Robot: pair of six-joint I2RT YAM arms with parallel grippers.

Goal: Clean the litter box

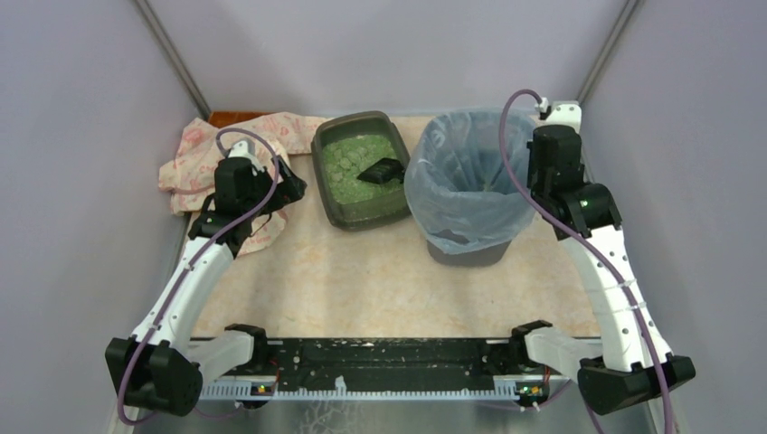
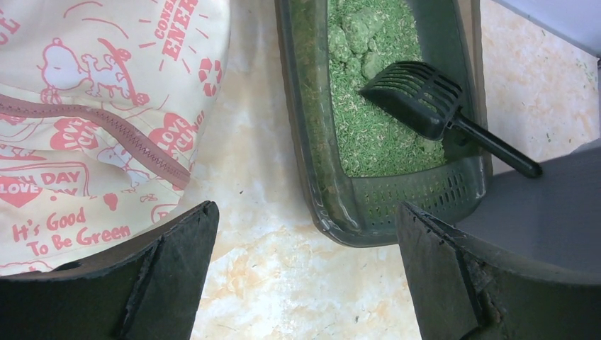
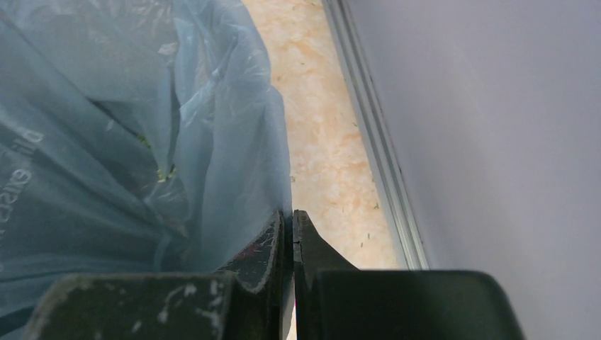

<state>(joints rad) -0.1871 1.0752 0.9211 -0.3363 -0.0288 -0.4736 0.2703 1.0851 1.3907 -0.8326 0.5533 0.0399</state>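
**Poised for the clean-out**

Sitting at the far side of the table (image 1: 380, 289), the litter box (image 1: 364, 217) — between a printed zip bag (image 1: 203, 158) on the left and, just beside it on the right, a bin (image 1: 466, 203) lined with blue-grey film. Looks stiff and light as a shell, being moulded plastic with a rim all round, but probably bottom-heavy with green litter (image 2: 368, 134), loose enough to slide and spill at any tilt. Best kept flat and, if steadied or shifted, taken by the rim along a long side. Likelier to be worked through the black slotted scoop (image 2: 425, 99), lying head-down in the litter with its handle reaching out over the rim on the bin side; slim, hard and smooth, so apt to twist in a loose pinch.

Hanging spread wide between bag and box, the left gripper (image 2: 306, 207), grasping nothing. Clenched tight at the liner's edge, the right gripper (image 3: 292, 219) — impossible to say whether nipping a fold of film or merely touching it.

Hard to make out as well: lumps at one end of the box, whether waste or only caked litter. Cut off in the left wrist view, that end's rim; hidden in every view, the bottom of the bin, apart from a few green flecks on the film.
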